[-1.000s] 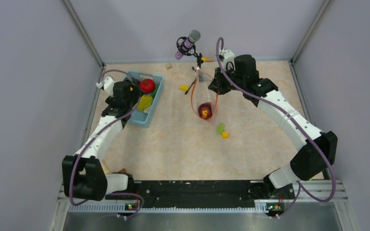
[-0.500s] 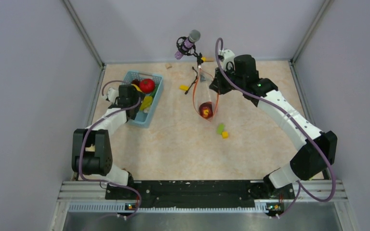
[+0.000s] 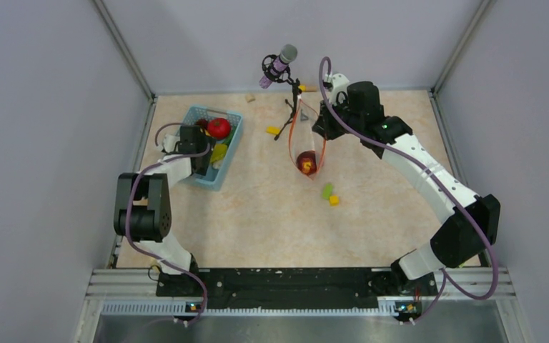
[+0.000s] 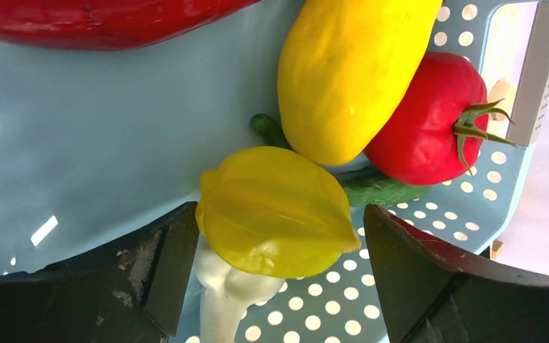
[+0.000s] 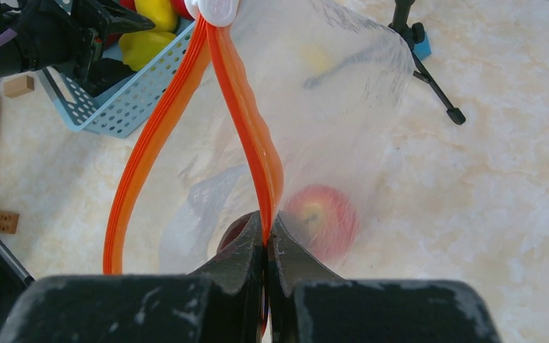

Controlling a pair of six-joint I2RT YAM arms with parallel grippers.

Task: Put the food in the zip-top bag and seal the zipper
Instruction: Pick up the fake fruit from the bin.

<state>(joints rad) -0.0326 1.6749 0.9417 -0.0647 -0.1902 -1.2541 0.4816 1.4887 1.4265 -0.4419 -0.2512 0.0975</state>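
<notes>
Since a second ago the left arm has swung its elbow forward, away from its base and the left gripper (image 4: 279, 236) has sunk lower into the basket (image 4: 78, 143); the right arm barely budged. The left jaws are spread wide either side of one yellow starfruit (image 4: 275, 211). Basket count: one tomato (image 4: 429, 121), one fat yellow piece (image 4: 350, 78), one chili (image 4: 100, 18) cut off by the top edge, one green piece (image 4: 382, 191) mostly buried, plus a whitish thing (image 4: 225, 300) under the starfruit that I can't identify. The right gripper (image 5: 266, 239) is pressed together on the zipper (image 5: 246, 121), whose two orange strips gape apart. The bag (image 5: 350, 86) is mid-table, right of the basket, with one red fruit (image 5: 322, 218) inside. There's also a dark blob behind the fingers, no idea what.
</notes>
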